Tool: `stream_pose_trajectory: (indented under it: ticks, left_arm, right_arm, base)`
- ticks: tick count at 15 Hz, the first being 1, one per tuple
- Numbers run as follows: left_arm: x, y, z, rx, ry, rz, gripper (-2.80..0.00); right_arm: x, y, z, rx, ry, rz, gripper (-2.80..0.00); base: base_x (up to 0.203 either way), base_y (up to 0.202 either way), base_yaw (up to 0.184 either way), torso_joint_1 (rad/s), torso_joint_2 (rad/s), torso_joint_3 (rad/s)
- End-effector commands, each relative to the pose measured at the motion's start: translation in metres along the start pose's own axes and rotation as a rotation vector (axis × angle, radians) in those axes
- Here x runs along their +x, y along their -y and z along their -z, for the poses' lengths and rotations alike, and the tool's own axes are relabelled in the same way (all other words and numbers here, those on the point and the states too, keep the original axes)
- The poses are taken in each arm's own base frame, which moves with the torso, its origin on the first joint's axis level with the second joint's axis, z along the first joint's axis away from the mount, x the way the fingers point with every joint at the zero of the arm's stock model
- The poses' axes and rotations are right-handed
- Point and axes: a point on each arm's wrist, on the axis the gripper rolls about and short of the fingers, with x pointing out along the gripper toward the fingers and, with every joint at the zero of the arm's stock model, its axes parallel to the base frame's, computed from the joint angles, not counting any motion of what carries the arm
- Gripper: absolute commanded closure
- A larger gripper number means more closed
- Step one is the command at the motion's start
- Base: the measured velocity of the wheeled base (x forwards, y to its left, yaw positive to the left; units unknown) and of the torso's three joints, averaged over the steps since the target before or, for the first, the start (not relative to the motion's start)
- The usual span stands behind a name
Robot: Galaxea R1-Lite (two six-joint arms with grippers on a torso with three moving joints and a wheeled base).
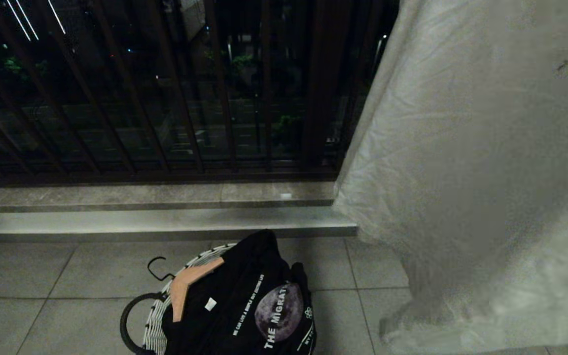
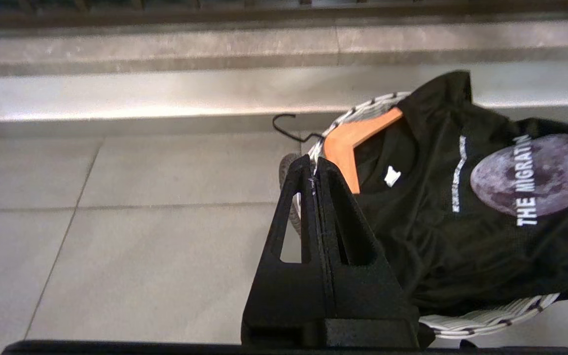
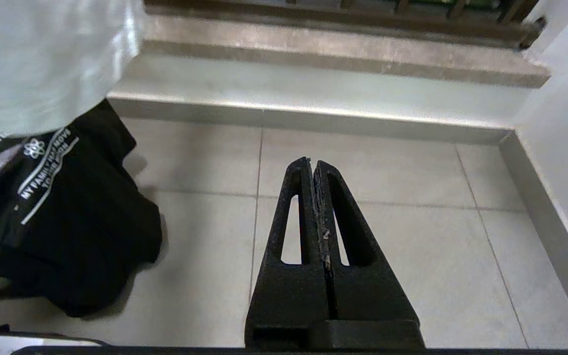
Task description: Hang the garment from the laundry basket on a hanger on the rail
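A black T-shirt garment (image 1: 244,301) with a moon print lies heaped in the round white laundry basket (image 1: 155,325) on the tiled floor, low in the head view. A wooden hanger (image 1: 188,286) with a black hook is inside its neck. The rail is out of view. Neither arm shows in the head view. My left gripper (image 2: 313,165) is shut and empty, hanging above the floor short of the basket (image 2: 486,320), the hanger (image 2: 348,143) and the garment (image 2: 461,222). My right gripper (image 3: 311,165) is shut and empty over bare tiles beside the garment (image 3: 57,222).
A low stone step (image 1: 156,222) runs along a dark barred railing (image 1: 165,98) behind the basket. A large pale sheet (image 1: 476,172) hangs on the right, reaching down close to the floor. A white wall (image 3: 565,138) closes the right side.
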Motion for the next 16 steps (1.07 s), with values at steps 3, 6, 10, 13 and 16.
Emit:
stream_pose_trajectory:
  ticks: [3,6,10,13,16]
  left_arm:
    - [0.0001,0.0,0.0004,-0.005,-0.001,0.0,0.0]
    - [0.0001,0.0,0.0004,-0.005,-0.001,0.0,0.0]
    - [0.0001,0.0,0.0004,-0.005,-0.001,0.0,0.0]
    - [0.0001,0.0,0.0004,-0.005,-0.001,0.0,0.0]
    - [0.0001,0.0,0.0004,-0.002,-0.001,0.0,0.0]
  right_arm:
    - [0.0001,0.0,0.0,0.0,-0.001,-0.001,0.0]
    - [0.0001,0.0,0.0,0.0,-0.001,-0.001,0.0]
    - [0.0001,0.0,0.0,-0.002,-0.001,0.0,0.0]
    - [0.0001,0.0,0.0,-0.002,-0.001,-0.001,0.0]
    - [0.0001,0.0,0.0,-0.002,-0.001,-0.001,0.0]
  base:
    - [0.0,0.0,0.0,0.005,0.0,-0.2]
    - [0.0,0.0,0.0,0.004,0.0,-0.196]
    - [0.0,0.0,0.0,0.005,0.01,-0.197]
    - [0.0,0.0,0.0,0.003,0.01,-0.2]
    - [0.0,0.0,0.0,0.003,0.0,-0.195]
